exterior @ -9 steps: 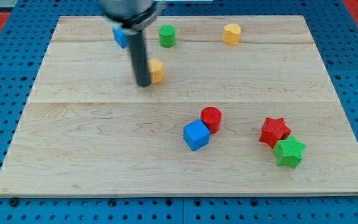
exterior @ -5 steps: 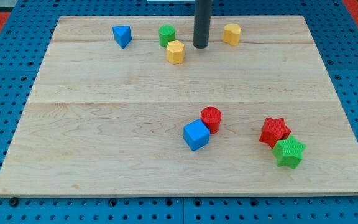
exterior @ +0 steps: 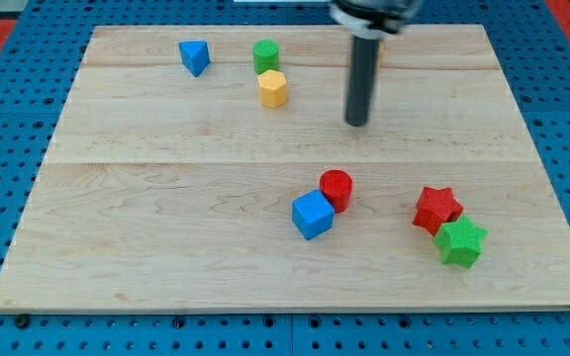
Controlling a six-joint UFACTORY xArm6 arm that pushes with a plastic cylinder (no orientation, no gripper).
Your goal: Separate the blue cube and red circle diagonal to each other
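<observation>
The blue cube [exterior: 312, 215] and the red circle [exterior: 336, 188] sit touching near the middle of the wooden board [exterior: 166, 227], the red circle up and to the right of the cube. My tip [exterior: 357, 123] is above them, toward the view's top, a little right of the red circle and apart from both blocks.
A blue triangle [exterior: 195, 55], a green cylinder [exterior: 265, 54] and a yellow hexagon [exterior: 273, 88] lie at the view's top left. A red star [exterior: 435, 209] and a green star [exterior: 460, 242] touch at the right. My rod hides most of another yellow block [exterior: 378, 42].
My tip swept from the left to the board's top, then down and right toward the red circle. The yellow hexagon was pushed up beside the green cylinder.
</observation>
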